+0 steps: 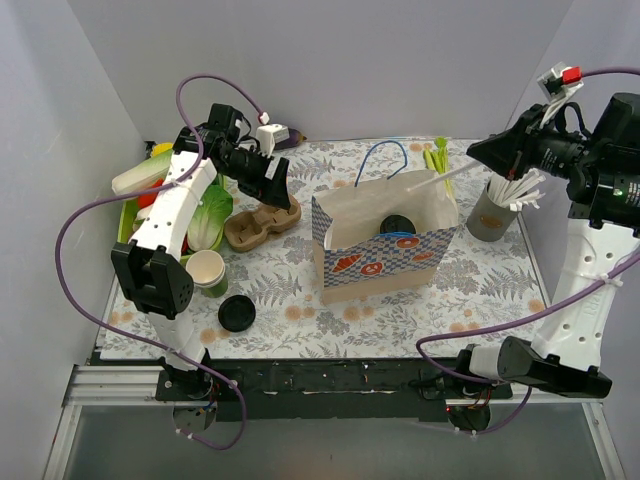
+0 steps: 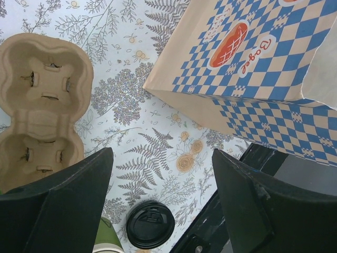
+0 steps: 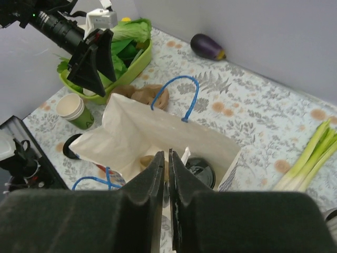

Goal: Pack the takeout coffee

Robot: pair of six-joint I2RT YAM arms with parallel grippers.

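At the far left of the top view, a lime-green plastic tray [image 1: 125, 225] holds vegetables, and a pale leafy cabbage [image 1: 207, 222] hangs over its right edge. Just below it stands a stack of lidless green paper cups [image 1: 207, 270]. Lower still, a loose round black plastic lid [image 1: 237, 314] lies flat on the fern-printed tablecloth [image 1: 480, 285]. The left gripper [image 1: 277, 187] hangs above the brown moulded-pulp cup carrier [image 1: 262, 223], its jaws spread wide with nothing between them. Its wrist view looks down through the gap at the cloth, with the carrier at the left of the frame and the loose lid at the bottom edge. A dark purple aubergine [image 1: 286, 136] lies by the back wall, upper left of centre.

In the centre stands an open paper bag with a blue checked band and blue cord handles [image 1: 385, 262]. The takeout coffee [image 1: 398, 226] sits upright inside the bag, toward its right half. Only its round black lid shows; the cup below is hidden. A thin white straw [image 1: 435, 180] slants from over the bag's mouth up to the fingertips of the right gripper [image 1: 476, 152], in the upper right. In the right wrist view those jaws stand almost together with a thin slit between them. Whether they pinch the straw I cannot tell. Green leek stalks [image 1: 437, 155] lie behind the bag, and a grey cup of white straws [image 1: 492, 215] stands to its right.
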